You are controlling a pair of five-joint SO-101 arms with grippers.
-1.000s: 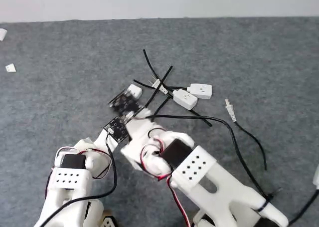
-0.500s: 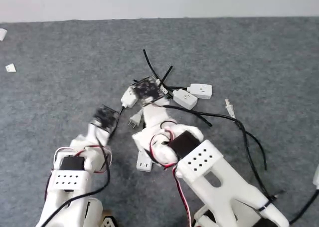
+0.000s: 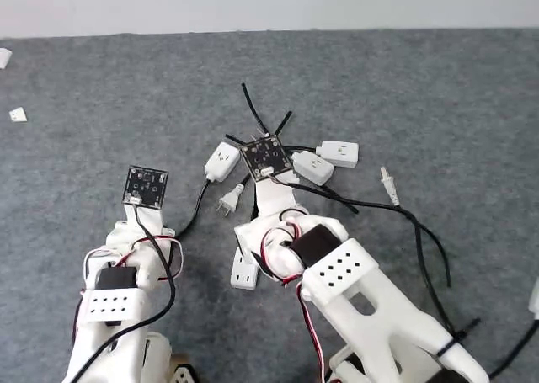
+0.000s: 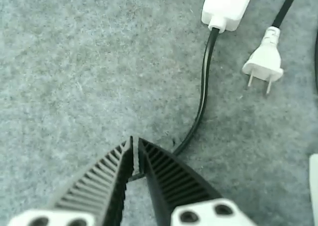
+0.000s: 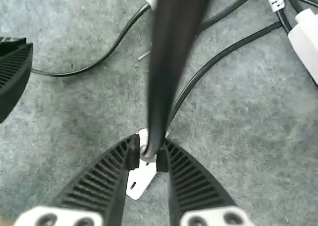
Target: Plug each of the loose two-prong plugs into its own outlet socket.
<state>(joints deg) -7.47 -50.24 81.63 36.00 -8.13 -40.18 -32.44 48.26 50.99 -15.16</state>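
No word, number, brand or sign can be read in any view. The two dark circuit boards (image 3: 145,187) near the middle of the high view carry only specks too small to make out. Any print on the white outlet sockets (image 3: 339,152), right of centre, is likewise too small to tell.

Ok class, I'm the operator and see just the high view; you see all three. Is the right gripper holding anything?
Observer: Yes. The right wrist view shows the right gripper shut on a black cord.
Operator: And the left one?
Observer: The left gripper is shut and empty, above the grey surface.
Operator: Anything near its tip?
Observer: The cord of a white socket runs up to the tip and passes under one finger.
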